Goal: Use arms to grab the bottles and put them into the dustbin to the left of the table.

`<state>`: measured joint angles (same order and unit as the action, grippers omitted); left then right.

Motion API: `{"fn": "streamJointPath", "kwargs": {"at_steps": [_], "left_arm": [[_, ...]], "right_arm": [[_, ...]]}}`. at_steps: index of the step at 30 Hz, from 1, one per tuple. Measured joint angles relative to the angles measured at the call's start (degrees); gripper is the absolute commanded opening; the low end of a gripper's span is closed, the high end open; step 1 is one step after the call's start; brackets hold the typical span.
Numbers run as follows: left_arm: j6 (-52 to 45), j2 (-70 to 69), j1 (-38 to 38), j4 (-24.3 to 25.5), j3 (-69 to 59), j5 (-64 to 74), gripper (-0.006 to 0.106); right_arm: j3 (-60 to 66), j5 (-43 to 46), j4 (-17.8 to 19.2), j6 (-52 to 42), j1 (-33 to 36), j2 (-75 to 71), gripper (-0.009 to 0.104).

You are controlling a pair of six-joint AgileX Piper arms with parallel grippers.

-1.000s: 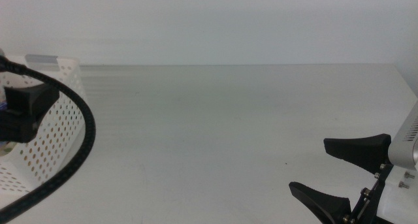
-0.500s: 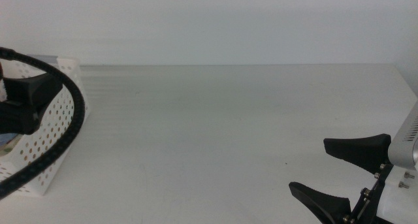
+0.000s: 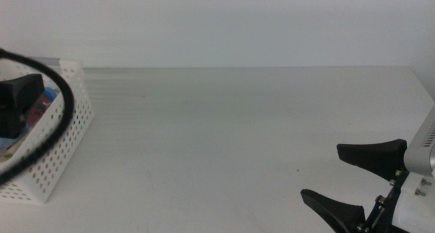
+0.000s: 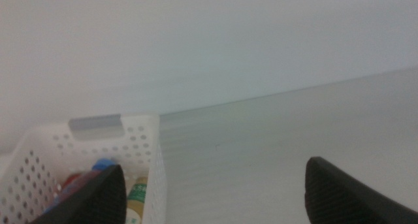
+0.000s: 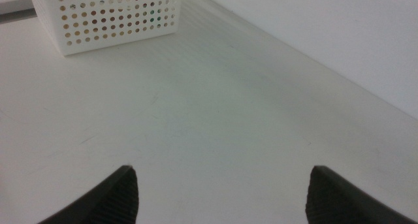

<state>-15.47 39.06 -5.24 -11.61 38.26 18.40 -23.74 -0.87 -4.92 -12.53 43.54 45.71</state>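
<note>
The white perforated dustbin (image 3: 64, 148) stands at the table's left edge. In the left wrist view the dustbin (image 4: 147, 145) holds the bottles: a red bottle (image 4: 72, 182), a blue cap (image 4: 103, 164) and a yellow bottle with a green label (image 4: 137, 196). My left gripper (image 4: 215, 185) hovers over the dustbin's near side, open and empty. In the middle view the left arm's black body (image 3: 15, 100) and cable (image 3: 58, 117) show. My right gripper (image 3: 321, 172) waits open at the table's front right, open also in its own wrist view (image 5: 222, 185).
The white-grey table (image 3: 238, 131) stretches wide between the dustbin and the right gripper, with a plain wall behind. The right wrist view shows the dustbin (image 5: 111, 18) far across the bare tabletop, colours showing through its holes.
The left arm and its cable have drawn back toward the left edge, uncovering more of the dustbin and its contents. The right arm has stayed still.
</note>
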Motion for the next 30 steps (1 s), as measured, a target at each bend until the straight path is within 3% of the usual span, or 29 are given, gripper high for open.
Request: {"fn": "streamJointPath", "kwargs": {"at_steps": [6, 22, 30], "left_arm": [[6.1, 0.0, -0.1, 2.3, 0.0, 0.0, 0.09], [6.8, -2.0, -0.1, 2.5, -0.4, -0.2, 0.09], [6.8, -9.5, -0.1, 2.5, -9.8, -0.6, 0.09]], "right_arm": [[0.0, 0.0, 0.0, 0.0, 0.0, 0.0, 0.067], [4.1, -1.6, 0.9, 0.0, -0.3, -5.4, 0.067], [4.3, -1.7, 4.9, 0.0, -10.1, -9.5, 0.067]]}}
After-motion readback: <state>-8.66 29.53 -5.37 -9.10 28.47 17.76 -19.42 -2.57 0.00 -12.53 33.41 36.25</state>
